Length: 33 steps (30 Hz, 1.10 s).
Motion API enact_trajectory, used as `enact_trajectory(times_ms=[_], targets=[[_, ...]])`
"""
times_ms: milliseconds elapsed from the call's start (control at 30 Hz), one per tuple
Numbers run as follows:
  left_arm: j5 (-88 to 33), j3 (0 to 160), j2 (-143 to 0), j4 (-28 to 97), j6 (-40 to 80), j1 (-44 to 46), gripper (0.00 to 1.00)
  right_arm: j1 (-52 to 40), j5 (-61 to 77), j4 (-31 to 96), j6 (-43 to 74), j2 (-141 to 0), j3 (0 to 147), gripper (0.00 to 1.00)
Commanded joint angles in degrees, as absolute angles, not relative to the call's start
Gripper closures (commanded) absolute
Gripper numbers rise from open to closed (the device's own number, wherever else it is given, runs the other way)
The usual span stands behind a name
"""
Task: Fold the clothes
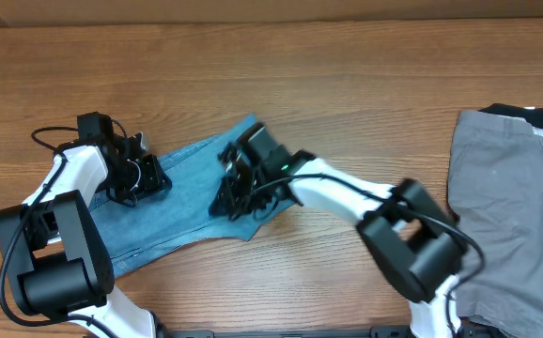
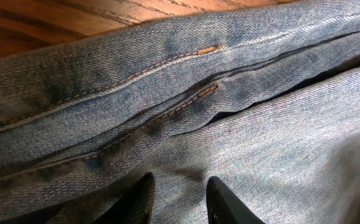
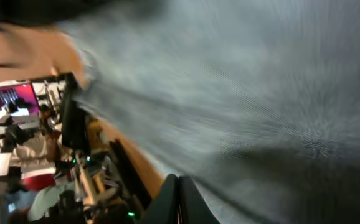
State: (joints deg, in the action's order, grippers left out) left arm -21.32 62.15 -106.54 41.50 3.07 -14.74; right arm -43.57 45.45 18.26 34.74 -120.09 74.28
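Light blue jeans, faded and seamed with orange stitching, are laid folded on the table beneath both grippers. The left gripper is held apart over the denim; the right gripper is shut and empty, sweeping over the cloth

A wood-grain table spans the overhead view, its brown planks running left to right. At its right edge lies a crumpled grey garment, a black one peeking out at its top (a small white tag shows there). Beyond the table, blurred, a monitor glows pink amid cluttered equipment
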Motion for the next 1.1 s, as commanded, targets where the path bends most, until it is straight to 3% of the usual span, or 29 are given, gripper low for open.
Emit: enact_trajectory(times_ms=[0, 133, 300, 500, 733, 867, 1067], targets=[[-12.08, 59.31, -111.72, 41.3, 3.86, -15.99, 0.67, -42.72, 51.72, 18.13, 37.91, -125.75, 74.63, 0.96], [-12.08, 59.31, -111.72, 41.43, 3.86, -16.01, 0.66, -40.53, 62.26, 23.99, 37.93, -127.96, 74.63, 0.96], [-12.08, 59.31, -111.72, 41.47, 3.86, -16.12, 0.65, -36.86, 61.04, 39.29, 31.79, -127.83, 74.65, 0.96], [-12.08, 59.35, -111.72, 41.23, 3.86, -16.12, 0.65, -31.77, 59.68, 45.23, 22.96, -124.86, 74.78, 0.96], [-12.1, 59.42, -111.72, 41.06, 3.88, -16.12, 0.64, -29.89, 58.3, 37.6, 21.5, -116.38, 77.14, 0.96], [-12.1, 59.42, -111.72, 41.08, 3.9, -16.1, 0.64, -31.66, 43.72, 27.81, 31.68, -115.48, 77.23, 0.96], [-12.43, 59.42, -111.72, 41.28, 3.88, -16.1, 0.62, -35.59, 26.83, 22.44, 34.39, -117.45, 77.23, 0.94]])
